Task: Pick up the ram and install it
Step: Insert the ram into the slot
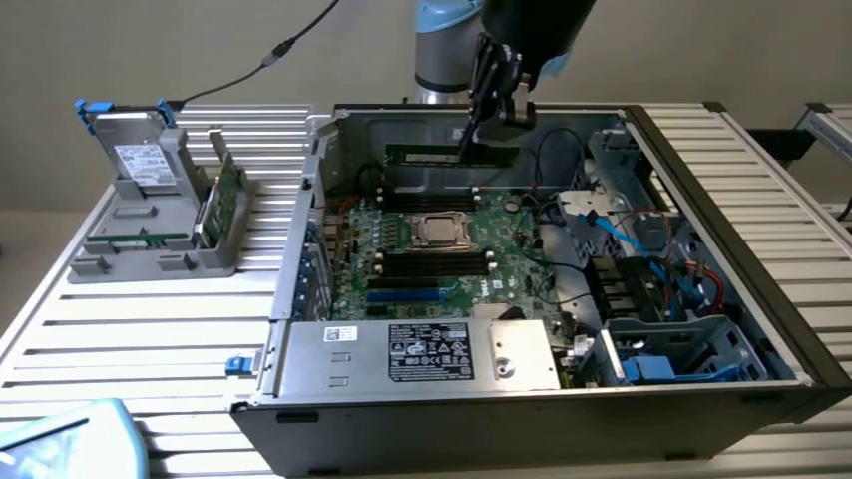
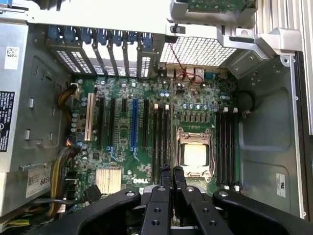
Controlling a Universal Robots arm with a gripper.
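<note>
In the exterior view my gripper [image 1: 482,132] is shut on the ram [image 1: 446,155], a long thin green stick that hangs level inside the open computer case [image 1: 745,230], above the far end of the motherboard [image 1: 446,284]. The black memory slots [image 1: 429,201] lie just below the stick, beside the silver CPU socket [image 1: 440,230]. The wrist view looks straight down on the board. My black fingers [image 2: 165,177] are pressed together over the socket [image 2: 195,155], with empty black slots [image 2: 160,137] on one side and more slots [image 2: 227,147] on the other. The stick is almost hidden between the fingers.
A grey rack [image 1: 147,244] outside the case, at the exterior view's left, holds a grey boxy drive [image 1: 143,165] and a wider green card [image 1: 226,195]. The labelled power supply [image 1: 419,351] fills the near part of the case. Blue and black cables [image 1: 626,235] crowd the side at the exterior view's right.
</note>
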